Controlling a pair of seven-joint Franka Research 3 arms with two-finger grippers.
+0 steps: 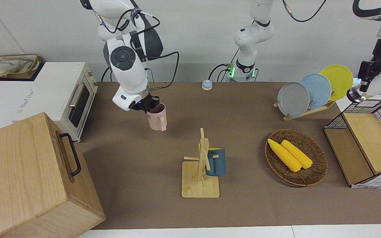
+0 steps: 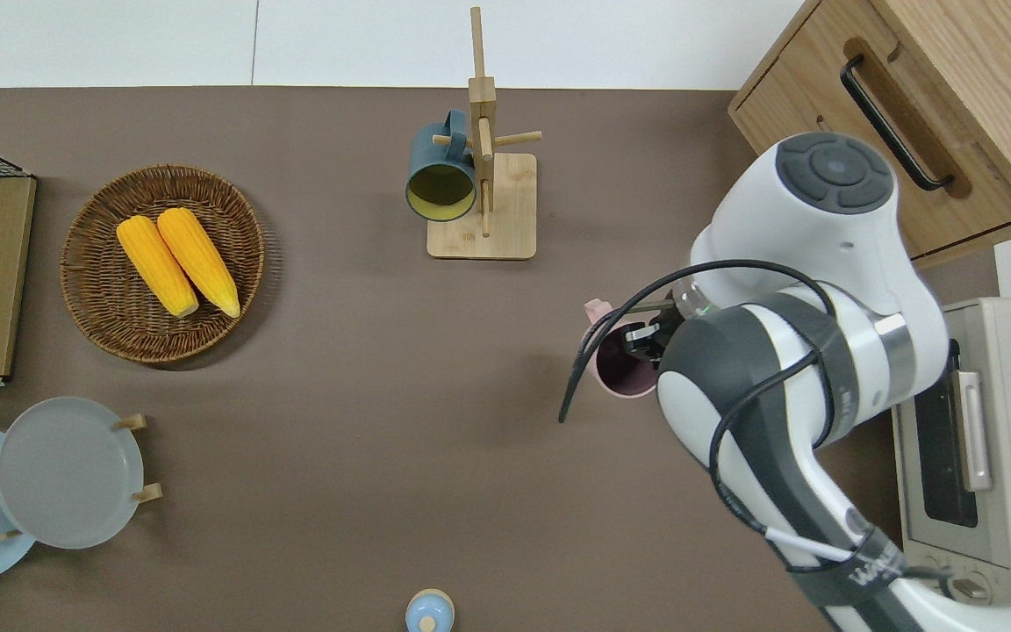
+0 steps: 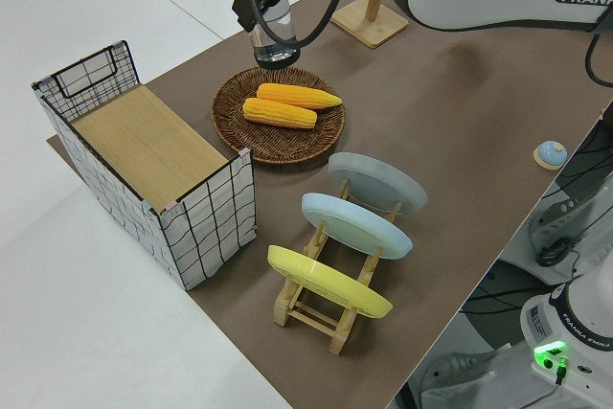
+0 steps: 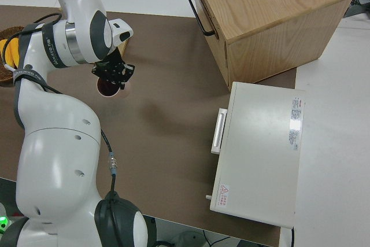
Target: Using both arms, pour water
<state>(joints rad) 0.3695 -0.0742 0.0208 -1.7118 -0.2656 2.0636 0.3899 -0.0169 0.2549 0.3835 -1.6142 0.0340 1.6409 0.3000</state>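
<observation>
Front view: right gripper (image 1: 149, 106) clamps pink mug (image 1: 157, 117) by rim, lifted. Left arm moving, its fingers hold a clear glass. Next prob: carry pink mug over the mat.

My table: brown mat (image 1: 250, 198) | on it: mug tree (image 1: 201, 178), corn basket (image 1: 296, 157), plate rack (image 1: 304, 112), bell (image 1: 206, 85), wire crate (image 1: 365, 145)

This was a robot lab dressed up as a kitchen. Three white robot arms (image 1: 127, 66) stood at a table covered with a brown mat (image 1: 243, 138), against a bare white wall. Kitchen props sat around the mat: a toaster oven (image 1: 61, 96), a plate rack (image 1: 309, 92), a basket of corn (image 1: 296, 157), a mug stand (image 1: 200, 175), a wooden cabinet (image 1: 28, 178) and a small bell (image 1: 206, 85).
</observation>
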